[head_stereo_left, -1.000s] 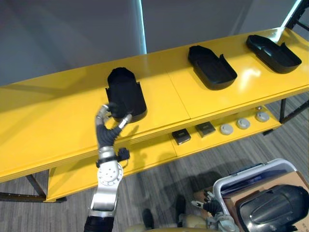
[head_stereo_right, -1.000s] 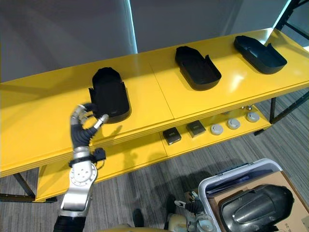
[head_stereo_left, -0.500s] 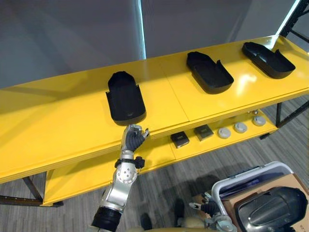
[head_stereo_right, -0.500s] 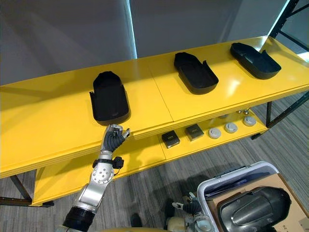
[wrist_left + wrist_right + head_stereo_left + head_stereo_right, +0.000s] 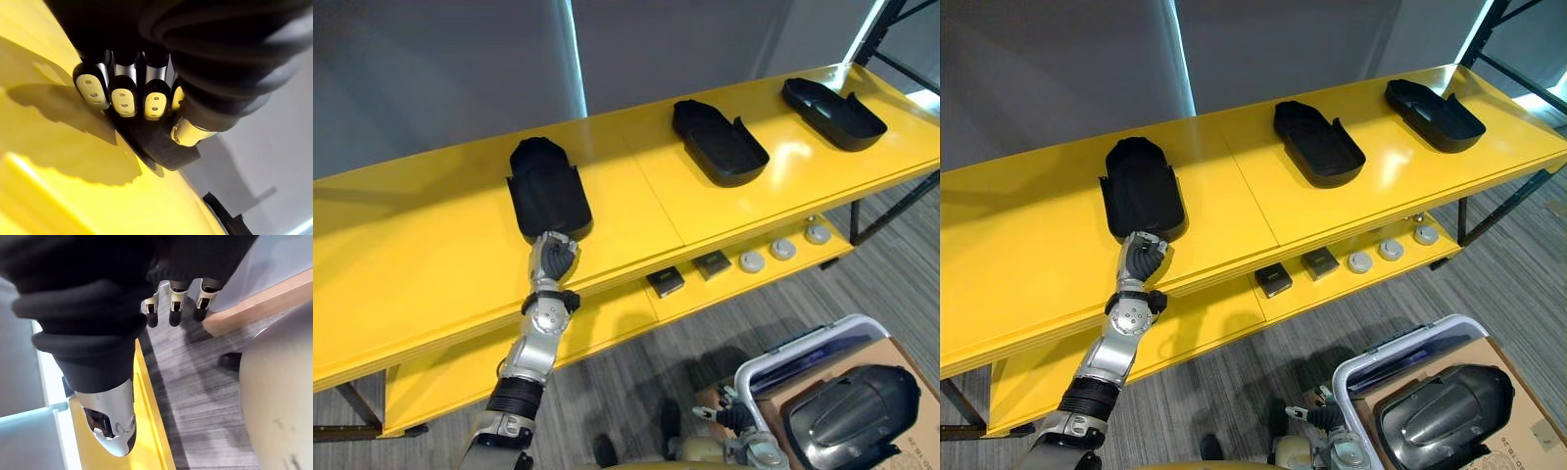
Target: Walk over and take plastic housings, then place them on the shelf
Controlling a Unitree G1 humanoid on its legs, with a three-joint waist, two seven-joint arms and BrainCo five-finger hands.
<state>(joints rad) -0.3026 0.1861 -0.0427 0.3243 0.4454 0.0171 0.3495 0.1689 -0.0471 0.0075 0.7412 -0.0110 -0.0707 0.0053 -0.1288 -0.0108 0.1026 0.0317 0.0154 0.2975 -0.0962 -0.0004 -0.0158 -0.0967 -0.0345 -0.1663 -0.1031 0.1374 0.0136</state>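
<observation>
Bringing the left hand (image 5: 553,257) back up to the near end of the leftmost plastic housing (image 5: 546,186), after touching that end a second ago and dropping off to the front edge of the yellow shelf (image 5: 431,255) half a second ago. Reads as a last nudge to seat it, not a new pick, so probably closing out this placement. Keeping the fingers (image 5: 122,95) curled tight side by side, pads turned back toward the palm, clamping nothing. Touching or just short of the near rim, housing lying flat on the top board past the knuckles. Leaving two more housings (image 5: 720,142) further right. Hanging the right hand (image 5: 171,308) low over the floor, fingers loosely straight.
</observation>
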